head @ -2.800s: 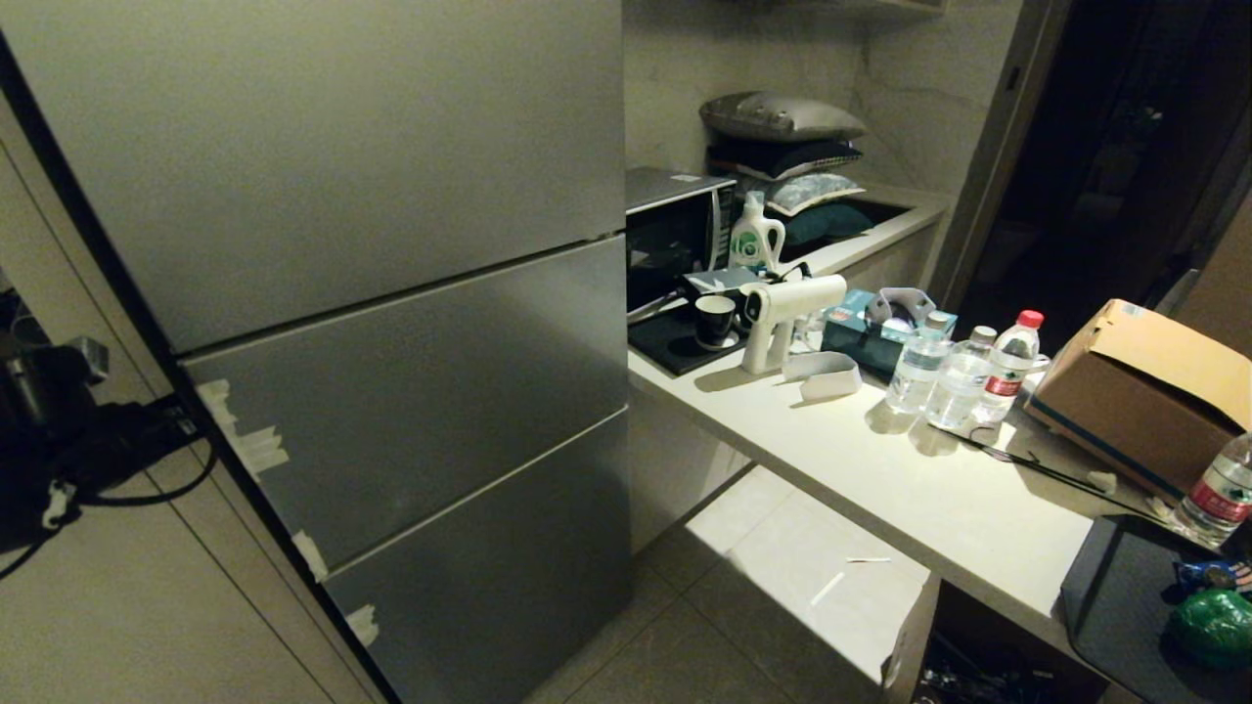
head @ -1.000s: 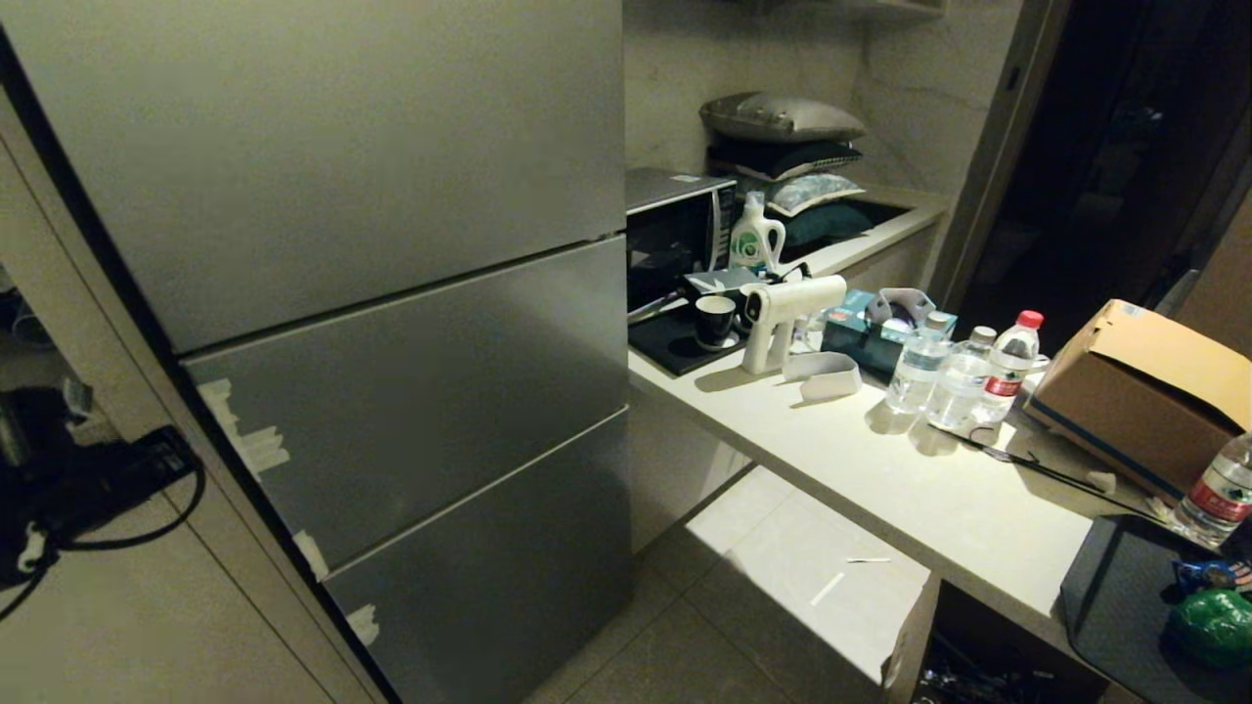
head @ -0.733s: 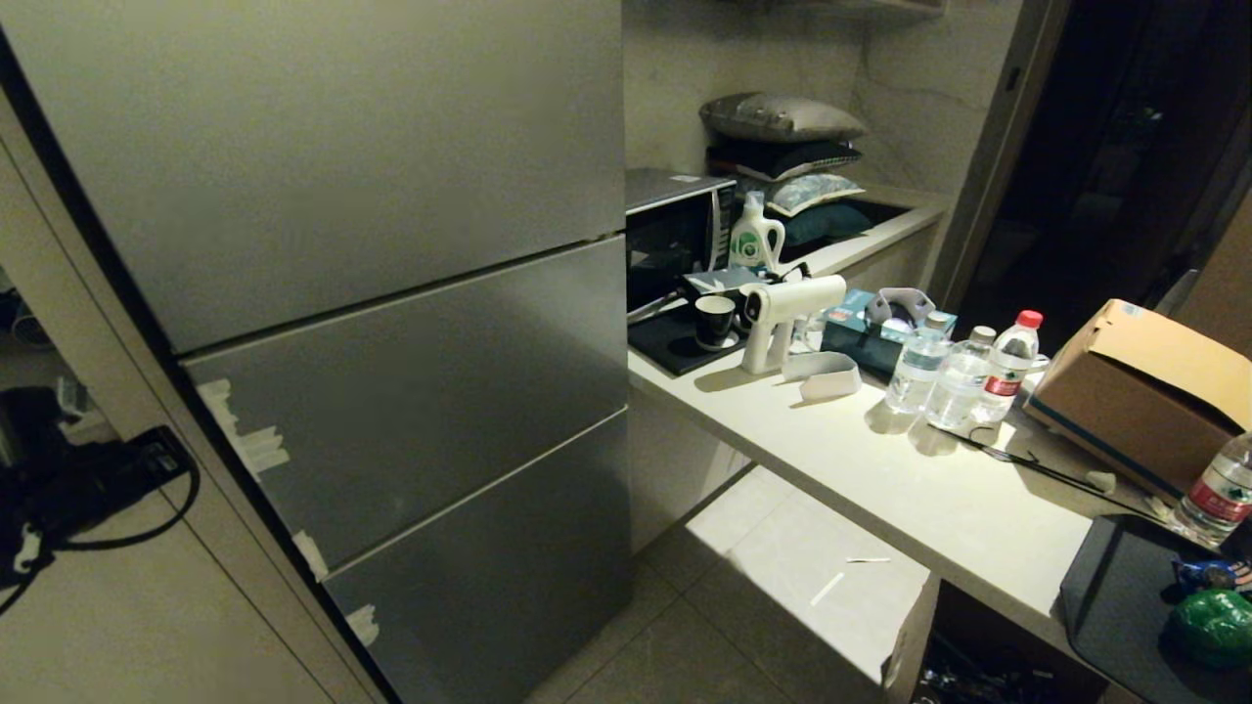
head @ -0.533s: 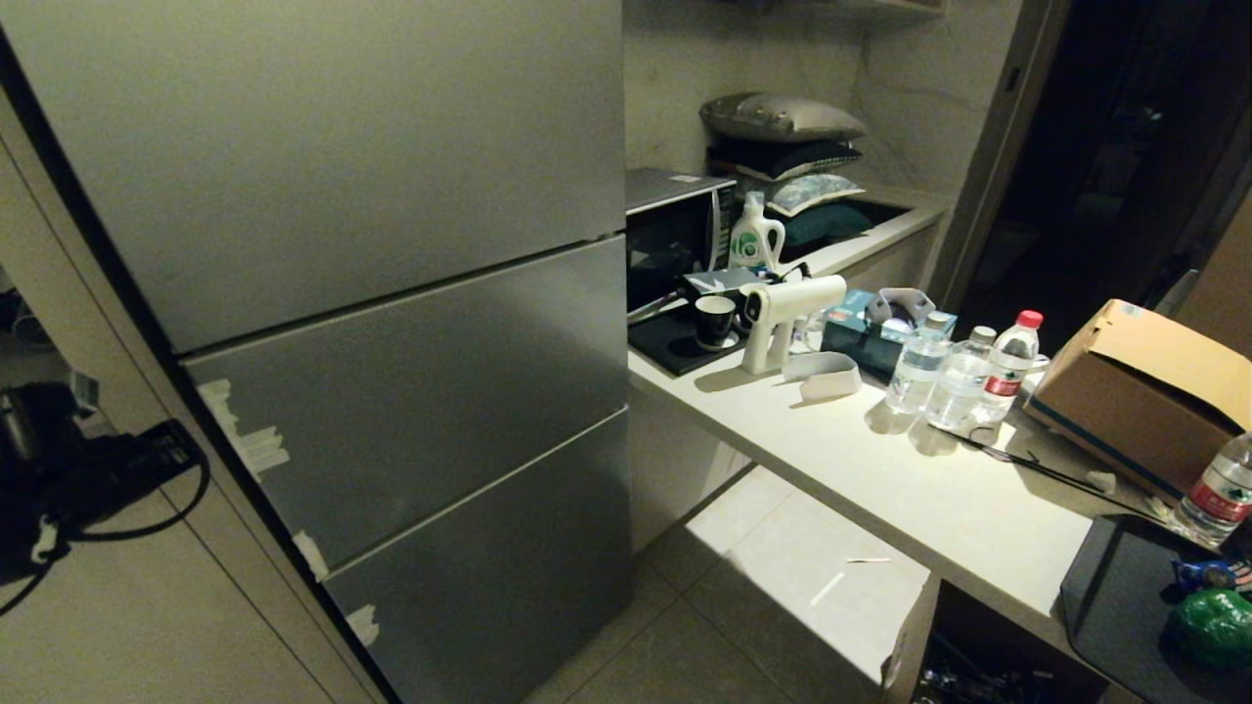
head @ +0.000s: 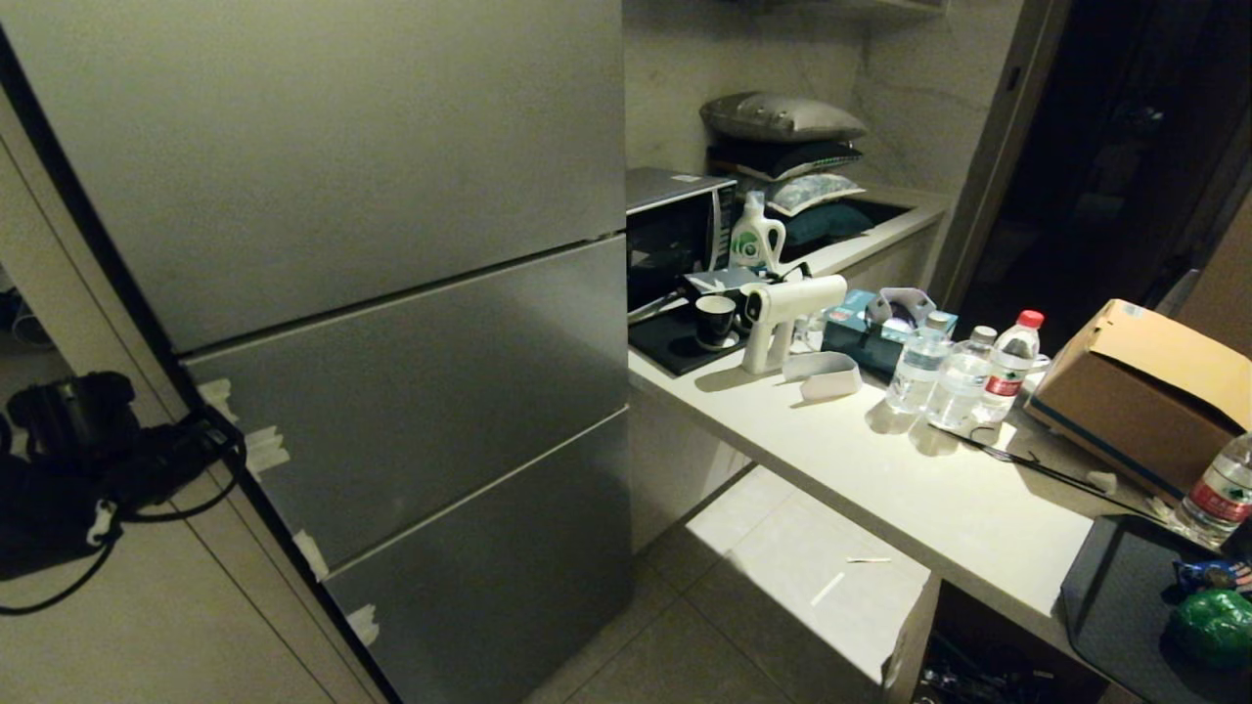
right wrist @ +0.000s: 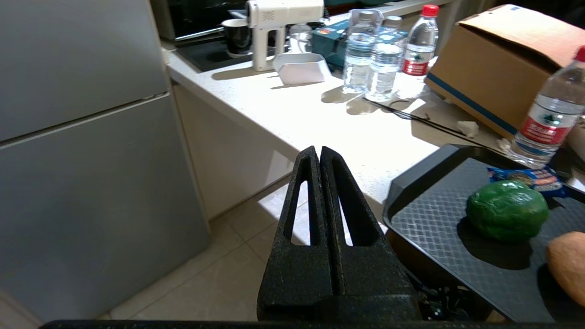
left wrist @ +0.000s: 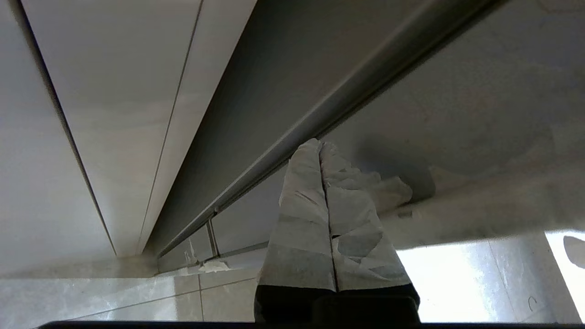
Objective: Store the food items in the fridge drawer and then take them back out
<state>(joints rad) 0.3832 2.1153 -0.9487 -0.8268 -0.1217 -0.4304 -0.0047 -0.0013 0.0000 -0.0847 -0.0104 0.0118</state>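
A tall grey steel fridge point(head: 372, 293) with three closed door fronts fills the left of the head view; no drawer shows. The left gripper point(left wrist: 320, 148), its fingers wrapped in pale tape and pressed together with nothing between them, has its tips at the long vertical left edge of a fridge front. In the head view the dark left arm point(head: 88, 460) sits at the fridge's left edge, by strips of pale tape point(head: 256, 448) stuck there.

To the fridge's right runs a long pale stone counter point(head: 880, 489). At its near right corner lies a black textured plastic tray point(right wrist: 438, 219). On the tray rests a glossy dark-green bell pepper point(right wrist: 507, 209), with a tan-orange oval lump point(right wrist: 566, 265) just beside it at the tray's near edge. The right gripper point(right wrist: 320, 153), black fingers closed and empty, hangs over the floor off the counter's front edge, near the tray but apart from both foods.

Farther along the counter stand a brown cardboard box point(head: 1144, 391), clear plastic water bottles point(head: 963, 376), a white handheld spray gun point(head: 782, 313) and a black microwave point(head: 675, 244). Pale tiles point(head: 704, 636) cover the floor.
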